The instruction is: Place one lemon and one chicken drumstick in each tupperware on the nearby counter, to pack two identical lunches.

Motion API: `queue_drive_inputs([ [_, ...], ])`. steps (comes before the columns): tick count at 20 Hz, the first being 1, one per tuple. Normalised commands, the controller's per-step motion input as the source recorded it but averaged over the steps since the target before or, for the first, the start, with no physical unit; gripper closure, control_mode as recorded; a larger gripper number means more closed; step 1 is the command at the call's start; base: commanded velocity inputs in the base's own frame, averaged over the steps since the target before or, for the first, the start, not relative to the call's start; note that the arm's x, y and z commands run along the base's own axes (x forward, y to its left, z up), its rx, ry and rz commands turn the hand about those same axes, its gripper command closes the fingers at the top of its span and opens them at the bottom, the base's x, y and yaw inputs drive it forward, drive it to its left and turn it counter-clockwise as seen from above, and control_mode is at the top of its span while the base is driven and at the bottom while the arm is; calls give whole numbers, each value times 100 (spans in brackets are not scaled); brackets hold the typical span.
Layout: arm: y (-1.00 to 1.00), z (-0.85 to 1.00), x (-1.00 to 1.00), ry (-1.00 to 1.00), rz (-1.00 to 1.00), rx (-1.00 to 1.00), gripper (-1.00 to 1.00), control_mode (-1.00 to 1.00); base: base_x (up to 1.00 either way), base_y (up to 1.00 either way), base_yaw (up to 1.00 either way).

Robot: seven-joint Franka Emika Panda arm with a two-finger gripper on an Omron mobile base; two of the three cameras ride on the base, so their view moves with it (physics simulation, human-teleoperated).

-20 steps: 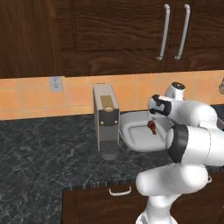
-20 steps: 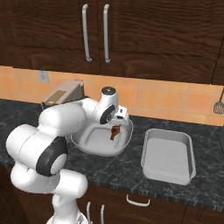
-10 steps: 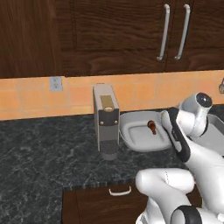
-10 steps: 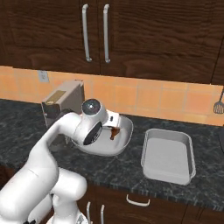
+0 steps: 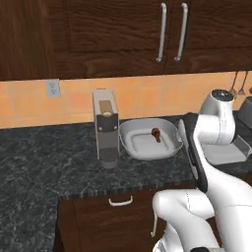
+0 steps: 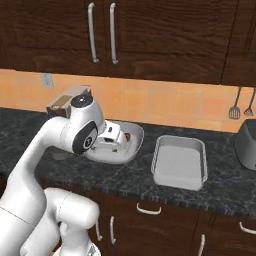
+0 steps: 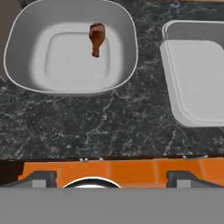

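I see the drumstick lying alone in the bowl tupperware, toward its far rim, well clear of my claw, which is released with its fingers spread wide and nothing between them. The square tupperware sits just beside the bowl on the table. A coffee machine stands close on the bowl's other side. My arm is raised, the hand looking down.

The counter is showing speckled polished stone; both tupperwares are looking smooth matt plastic; cabinets are showing wood grain.
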Motion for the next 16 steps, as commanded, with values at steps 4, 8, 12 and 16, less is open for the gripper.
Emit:
queue_drive_inputs([
  [4, 0, 0, 0, 0, 0, 0, -100, 100, -100, -100, -11],
  [8, 0, 0, 0, 0, 0, 0, -100, 100, -100, -100, -7],
  [12, 0, 0, 0, 0, 0, 0, -100, 100, -91, -100, -5],
  [16, 0, 0, 0, 0, 0, 0, -100, 100, -43, -100, 0],
])
